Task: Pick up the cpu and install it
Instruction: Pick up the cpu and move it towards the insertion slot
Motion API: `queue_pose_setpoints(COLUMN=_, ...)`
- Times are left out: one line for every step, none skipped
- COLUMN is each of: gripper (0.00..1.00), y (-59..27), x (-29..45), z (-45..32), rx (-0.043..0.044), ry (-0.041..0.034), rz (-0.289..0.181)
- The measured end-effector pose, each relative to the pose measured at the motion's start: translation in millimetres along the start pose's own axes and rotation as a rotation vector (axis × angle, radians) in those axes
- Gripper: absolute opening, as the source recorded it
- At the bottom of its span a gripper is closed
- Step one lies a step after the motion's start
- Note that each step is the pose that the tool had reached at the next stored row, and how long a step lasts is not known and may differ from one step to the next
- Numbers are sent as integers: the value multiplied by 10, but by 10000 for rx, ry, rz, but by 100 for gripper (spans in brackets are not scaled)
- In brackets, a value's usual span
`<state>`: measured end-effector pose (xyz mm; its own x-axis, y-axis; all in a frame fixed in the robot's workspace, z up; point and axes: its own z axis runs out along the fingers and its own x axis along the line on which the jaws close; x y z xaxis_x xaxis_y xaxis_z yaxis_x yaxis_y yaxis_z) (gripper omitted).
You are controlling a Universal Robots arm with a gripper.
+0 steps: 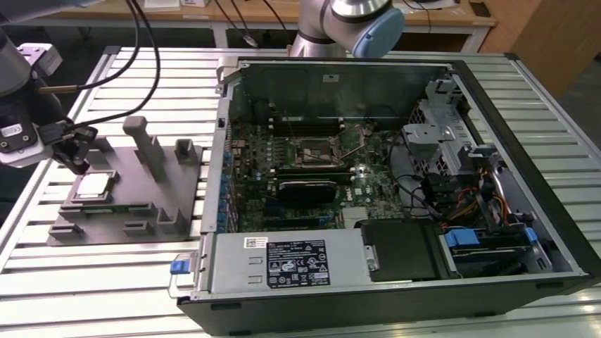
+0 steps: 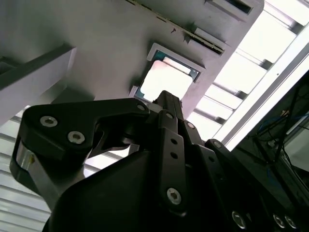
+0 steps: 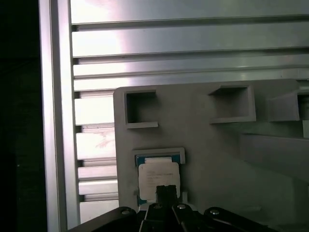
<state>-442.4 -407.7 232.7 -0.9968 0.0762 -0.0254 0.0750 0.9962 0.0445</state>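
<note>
Silvery cpu [image 3: 158, 174], edge behind end effector [image 3: 165, 190]

a slatted metal table [image 1: 103, 285] carries two things: a grey fixture [image 1: 127, 211] toward the exterior view's left and, just beside it rightward, an open computer case [image 1: 338, 88] on its side.

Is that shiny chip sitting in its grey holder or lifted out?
In. The cpu lies flat in a square recess of the grey fixture, under the gripper.
</note>
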Motion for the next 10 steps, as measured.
queue_pose_setpoints(gripper=11, y=-2, x=4, z=14, rx=1, ry=1, rz=0)
queue_pose_setpoints(gripper=11, y=-5, x=10, z=30, rx=1, ry=1, rz=0)
queue_pose_setpoints(gripper=11, y=-8, x=15, z=44, rx=1, ry=1, rz=-3)
queue_pose_setpoints(gripper=11, y=-10, x=22, z=58, rx=0, ry=1, rz=-10)
queue_pose_setpoints(gripper=11, y=-12, x=28, z=70, rx=-1, ry=1, rz=-22)
queue_pose_setpoints(gripper=11, y=-15, x=31, z=81, rx=-1, ry=1, rz=-36)
queue_pose_setpoints(gripper=11, y=-17, x=33, z=93, rx=-1, ry=2, rz=-51)
queue_pose_setpoints(gripper=11, y=-19, x=34, z=105, rx=-2, ry=3, rz=-67)
queue_pose_setpoints(gripper=11, y=-21, x=35, z=117, rx=-1, ry=5, rz=-82)
queue_pose_setpoints(gripper=11, y=-23, x=35, z=131, rx=-3, ry=4, rz=-97)
